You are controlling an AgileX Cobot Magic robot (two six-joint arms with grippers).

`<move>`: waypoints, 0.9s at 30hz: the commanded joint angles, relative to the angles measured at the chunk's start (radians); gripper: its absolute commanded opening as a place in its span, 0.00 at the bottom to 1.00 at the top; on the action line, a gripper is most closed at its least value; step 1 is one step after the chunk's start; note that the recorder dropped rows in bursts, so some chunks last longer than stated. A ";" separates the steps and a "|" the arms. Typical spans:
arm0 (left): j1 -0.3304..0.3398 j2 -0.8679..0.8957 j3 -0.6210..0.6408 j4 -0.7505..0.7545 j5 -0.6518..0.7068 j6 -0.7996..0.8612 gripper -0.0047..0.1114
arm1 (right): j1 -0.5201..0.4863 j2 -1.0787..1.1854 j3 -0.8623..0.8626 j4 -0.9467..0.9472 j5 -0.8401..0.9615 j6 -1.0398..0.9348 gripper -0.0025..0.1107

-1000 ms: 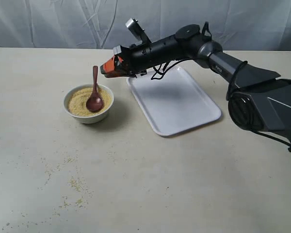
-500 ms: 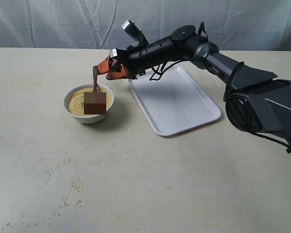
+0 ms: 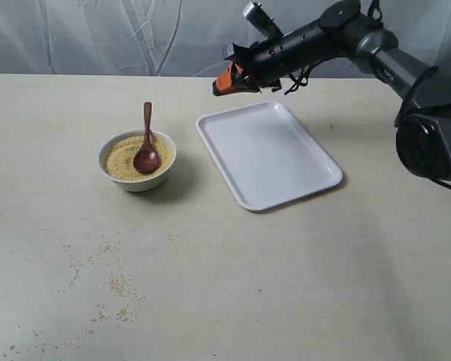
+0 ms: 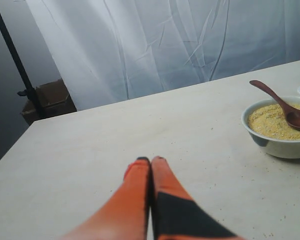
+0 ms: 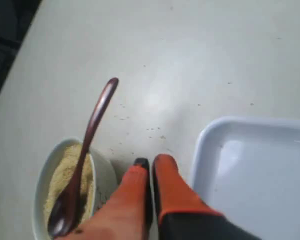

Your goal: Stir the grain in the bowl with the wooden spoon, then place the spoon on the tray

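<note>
Grain (image 3: 124,158), a fine yellow-tan meal, fills the small white bowl (image 3: 137,183), which I see on the table (image 3: 248,286) toward its far left part. The glossy reddish-brown wooden spoon (image 3: 146,143) rests scoop-down in the meal, its slim handle leaning over the rim toward the far edge. Beside the bowl but apart from it lies the flat white tray (image 3: 286,162), while my right pincer (image 3: 218,88) hangs in the air near the far edge, just beyond the tray's far left corner, orange tips pressed together on nothing, and my left pincer (image 4: 151,161) hovers over the table, tips likewise together.
</note>
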 commanded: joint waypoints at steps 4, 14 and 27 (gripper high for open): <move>0.000 -0.005 0.003 -0.003 -0.004 -0.001 0.04 | 0.067 -0.157 -0.005 -0.369 0.014 0.173 0.03; 0.000 -0.005 0.003 -0.003 -0.004 -0.001 0.04 | 0.277 -0.479 0.273 -0.799 0.014 0.405 0.03; 0.000 -0.005 0.003 -0.003 -0.004 -0.001 0.04 | 0.739 -0.583 0.598 -1.264 -0.201 0.816 0.02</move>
